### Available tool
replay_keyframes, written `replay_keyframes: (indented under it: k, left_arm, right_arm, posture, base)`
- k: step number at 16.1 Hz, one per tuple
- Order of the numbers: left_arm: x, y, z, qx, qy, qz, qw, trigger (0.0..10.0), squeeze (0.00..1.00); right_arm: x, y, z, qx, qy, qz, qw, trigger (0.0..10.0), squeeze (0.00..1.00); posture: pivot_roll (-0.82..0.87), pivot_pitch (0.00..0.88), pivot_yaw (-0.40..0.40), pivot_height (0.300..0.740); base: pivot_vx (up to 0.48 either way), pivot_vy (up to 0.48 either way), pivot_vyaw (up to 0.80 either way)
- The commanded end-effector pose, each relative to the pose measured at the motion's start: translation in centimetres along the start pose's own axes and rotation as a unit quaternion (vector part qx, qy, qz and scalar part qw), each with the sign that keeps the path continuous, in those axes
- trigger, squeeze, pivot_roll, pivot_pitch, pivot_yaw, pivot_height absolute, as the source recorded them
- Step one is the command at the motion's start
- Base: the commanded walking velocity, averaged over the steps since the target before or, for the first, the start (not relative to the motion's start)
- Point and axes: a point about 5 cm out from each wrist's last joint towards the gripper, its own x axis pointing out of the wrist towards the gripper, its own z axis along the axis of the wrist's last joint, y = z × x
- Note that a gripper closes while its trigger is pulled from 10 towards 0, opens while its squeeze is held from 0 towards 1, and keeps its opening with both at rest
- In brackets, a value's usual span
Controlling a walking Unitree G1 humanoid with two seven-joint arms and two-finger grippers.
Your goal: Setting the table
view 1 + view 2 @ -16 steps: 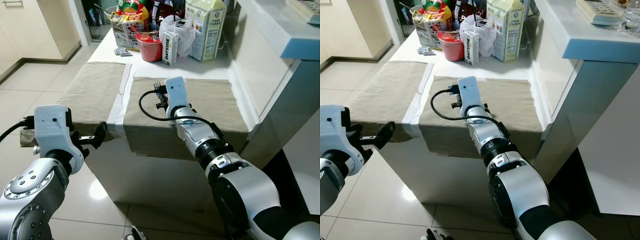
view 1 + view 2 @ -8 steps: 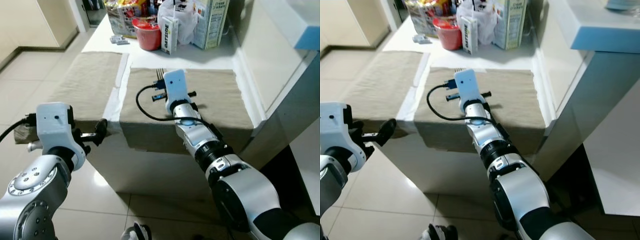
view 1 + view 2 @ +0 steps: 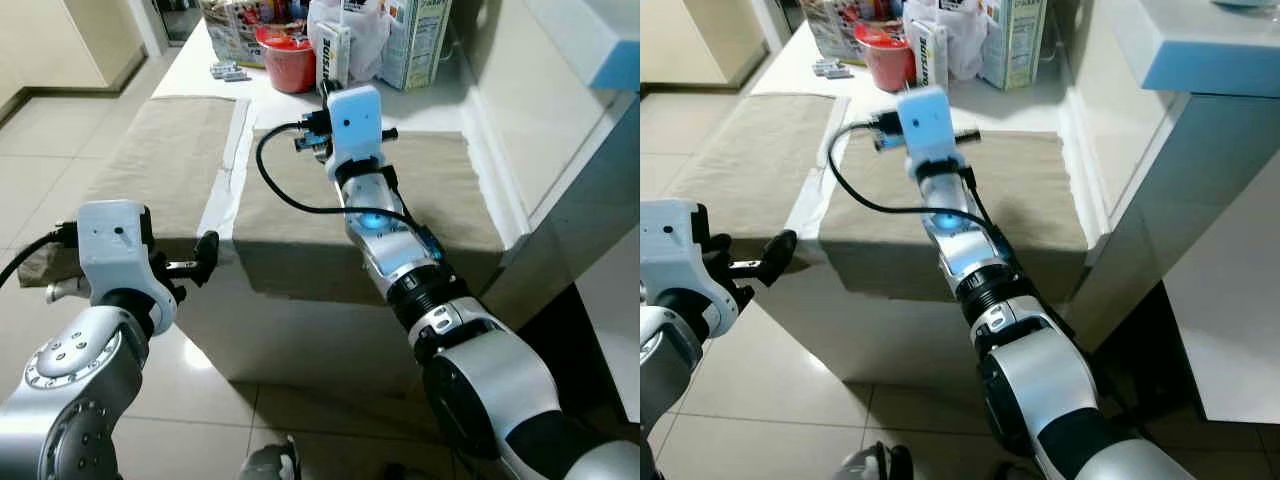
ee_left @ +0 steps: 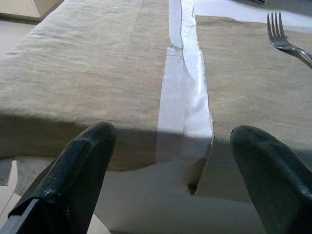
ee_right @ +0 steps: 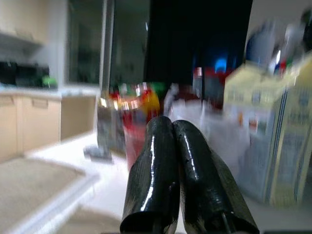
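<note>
Nearest the robot, the left claw (image 4: 165,180) hovers spread wide off the worktop (image 3: 440,110) edge, facing the white strip between two beige placemats (image 3: 160,150). Farther on, the right claw (image 5: 180,180), fingers pressed together and empty, has risen from the right placemat (image 3: 440,200). The fork (image 4: 287,41) lies released there, so that piece seems placed. Beyond stand cartons (image 3: 415,40) and a red cup (image 3: 285,70).

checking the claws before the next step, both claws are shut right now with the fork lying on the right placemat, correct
Not quite. Only the right claw is shut, as the right wrist view shows. The left claw is open: the left wrist view shows its fingers spread wide before the table edge. The fork does lie on the right placemat.
</note>
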Motion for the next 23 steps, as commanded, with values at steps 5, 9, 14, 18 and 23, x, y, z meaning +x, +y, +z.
replay_keyframes:
  k: [5, 9, 14, 18, 23]
  left_arm:
    - [0.3, 0.0, -0.3, 0.002, 0.0, 0.004, 1.0, 10.0, 0.0]
    - [0.3, 0.0, -0.4, 0.006, 0.0, 0.004, 1.0, 10.0, 0.0]
    - [0.4, 0.1, -0.5, 0.008, 0.0, 0.002, 1.0, 10.0, 0.0]
    - [0.5, 0.0, -0.4, 0.009, -0.001, 0.0, 1.0, 10.0, 0.0]
    - [0.6, 0.1, -0.5, 0.012, -0.002, 0.0, 1.0, 10.0, 0.0]
  right_arm:
    - [0.5, 0.2, 2.8, 0.0, -0.089, -0.006, 0.996, 0.0, 0.0]
    - [0.7, 0.1, 3.7, 0.0, -0.114, -0.012, 0.993, 0.0, 0.0]
    - [0.9, 0.4, 6.0, -0.004, -0.175, -0.015, 0.984, 0.0, 0.0]
    - [0.7, 1.4, 7.8, -0.01, -0.23, 0.001, 0.973, 0.0, 0.0]
    - [0.3, 1.8, 8.4, -0.014, -0.249, 0.003, 0.968, 0.0, 0.0]
  posture:
    - [0.22, 0.099, 0.064, 0.74]
    - [0.22, 0.096, 0.066, 0.74]
    - [0.22, 0.09, 0.074, 0.74]
    - [0.22, 0.085, 0.075, 0.74]
    - [0.22, 0.081, 0.077, 0.74]
  base:
    - [0.0, 0.0, 0.0]
    - [0.0, 0.0, 0.0]
    - [0.0, 0.0, 0.0]
    - [0.0, 0.0, 0.0]
    - [0.0, 0.0, 0.0]
